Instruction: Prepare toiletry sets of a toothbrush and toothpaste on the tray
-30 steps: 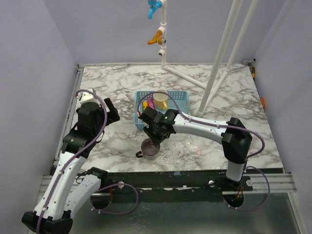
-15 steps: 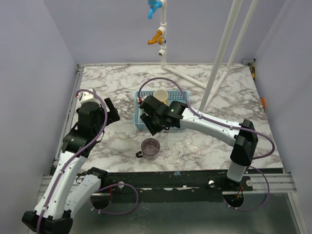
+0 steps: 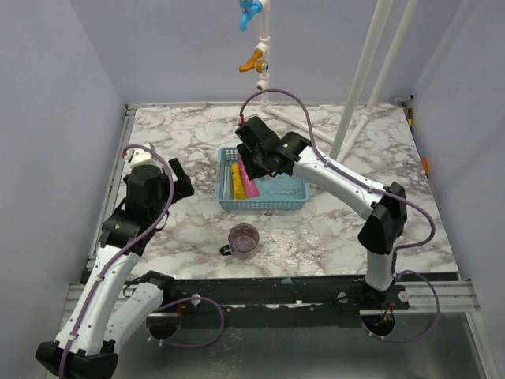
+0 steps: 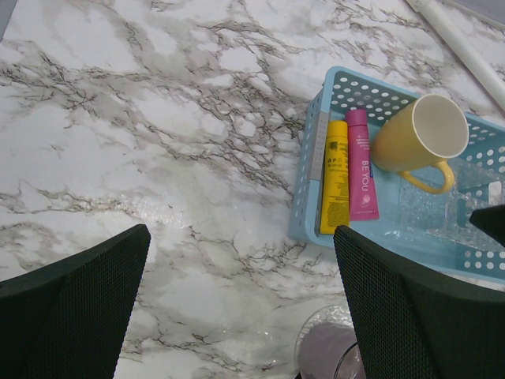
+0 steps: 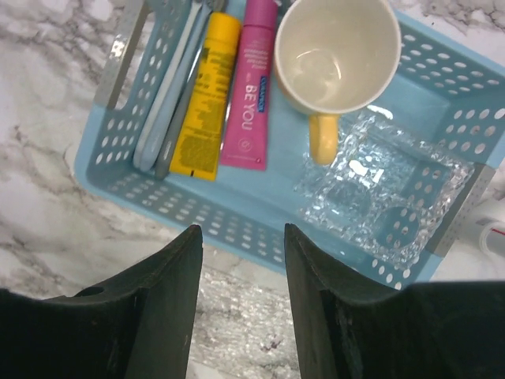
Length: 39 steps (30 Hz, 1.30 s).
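Toothpaste lies ahead of and below the right hand (image 5: 241, 237): a yellow squeeze tube (image 5: 203, 103) and a magenta-pink squeeze tube (image 5: 251, 95) touch side by side on the floor of a light-blue perforated plastic basket (image 5: 118, 134), toward the left of that hand's own view. Two slim toothbrushes (image 5: 162, 110), one pale blue and one grey, lie just beyond the yellow tube against the basket wall. On the other side of the pink tube sits a yellow ceramic mug (image 5: 339, 55), mouth turned up to the hand, and close by its handle lies a crinkled piece of clear plastic (image 5: 371, 189). The right hand hangs above the basket's near wall with its two black fingers parted and nothing between them. Behind it, toward the arm bases, the flat clear plastic tray (image 3: 304, 241) shows only as a sheen on the marble-patterned worktop (image 3: 181, 134), bare of any tube or brush, with a translucent purple cup (image 3: 243, 238) just beside it. The left hand (image 4: 241, 233) hovers over bare marble with fingers spread wide and empty, the basket ahead of it and off to its right, well apart.
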Tool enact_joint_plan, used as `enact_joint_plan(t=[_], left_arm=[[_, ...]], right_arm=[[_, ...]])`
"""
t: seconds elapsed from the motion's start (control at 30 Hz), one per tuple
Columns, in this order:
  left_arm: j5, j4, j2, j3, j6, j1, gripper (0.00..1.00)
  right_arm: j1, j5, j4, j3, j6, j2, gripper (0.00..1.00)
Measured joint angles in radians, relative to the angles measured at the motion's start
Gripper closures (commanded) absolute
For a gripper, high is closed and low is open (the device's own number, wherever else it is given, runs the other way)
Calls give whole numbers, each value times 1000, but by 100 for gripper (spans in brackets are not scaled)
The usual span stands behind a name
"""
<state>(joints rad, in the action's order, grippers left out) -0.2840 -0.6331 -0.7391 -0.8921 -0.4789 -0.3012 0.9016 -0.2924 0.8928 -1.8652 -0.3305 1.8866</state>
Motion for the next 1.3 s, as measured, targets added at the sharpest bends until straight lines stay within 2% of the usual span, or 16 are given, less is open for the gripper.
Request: enact_joint_plan(t=[0.43, 0.7, 1.0, 1.2, 1.3], left_arm=[[3, 0, -2, 0, 0, 0, 1], [6, 0, -4, 0, 0, 0, 1], [8, 0, -8, 0, 0, 0, 1], [8, 0, -12, 0, 0, 1, 1], [8, 0, -13, 0, 0, 1, 1]], right_arm=[[-98, -3, -14, -161, 1, 196, 51], [-123, 9, -21, -325, 12, 323, 51], [-140, 10, -27, -388, 17, 443, 51], [-145, 18, -27, -430, 18, 514, 61], [-149, 24, -27, -439, 18, 531, 70]])
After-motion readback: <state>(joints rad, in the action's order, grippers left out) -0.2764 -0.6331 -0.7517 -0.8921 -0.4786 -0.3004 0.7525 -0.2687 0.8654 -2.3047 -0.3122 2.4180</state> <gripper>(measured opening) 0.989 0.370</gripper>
